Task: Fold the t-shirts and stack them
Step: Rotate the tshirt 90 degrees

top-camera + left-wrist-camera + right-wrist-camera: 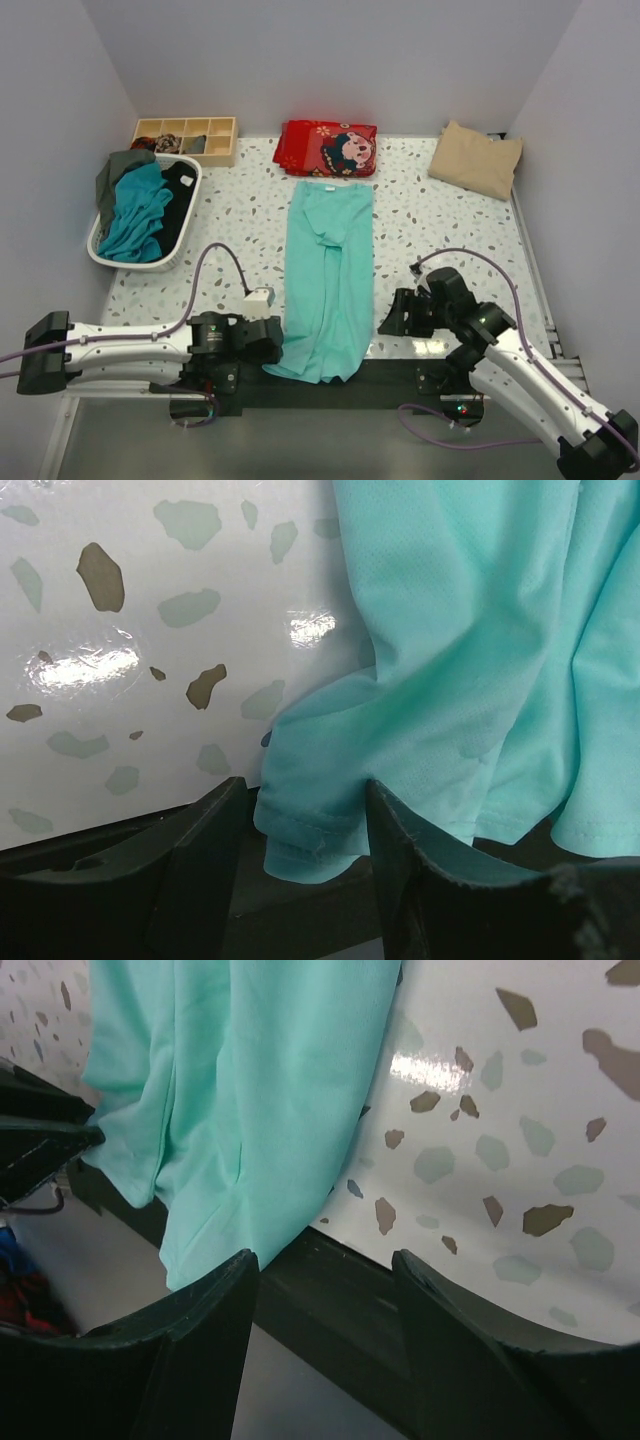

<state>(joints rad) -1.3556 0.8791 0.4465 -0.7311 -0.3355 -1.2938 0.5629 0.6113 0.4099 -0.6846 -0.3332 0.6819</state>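
A light turquoise-mint t-shirt (330,275) lies folded into a long strip down the table's middle, its near end hanging over the front edge. My left gripper (272,342) sits at the shirt's near left corner, open, with the hem corner (305,830) between its fingers (200,850). My right gripper (392,315) is open and empty just right of the shirt's near right edge (220,1160). A beige cushion lies at the back right. Darker teal (138,215), black (180,205) and grey-green (118,170) tees fill a white basket (100,252).
A red cartoon-print folded cloth (327,148) lies at the back centre. A wooden divider box (187,138) stands at the back left. A black strip (330,385) runs along the table's front edge. Walls close in on the left, right and back.
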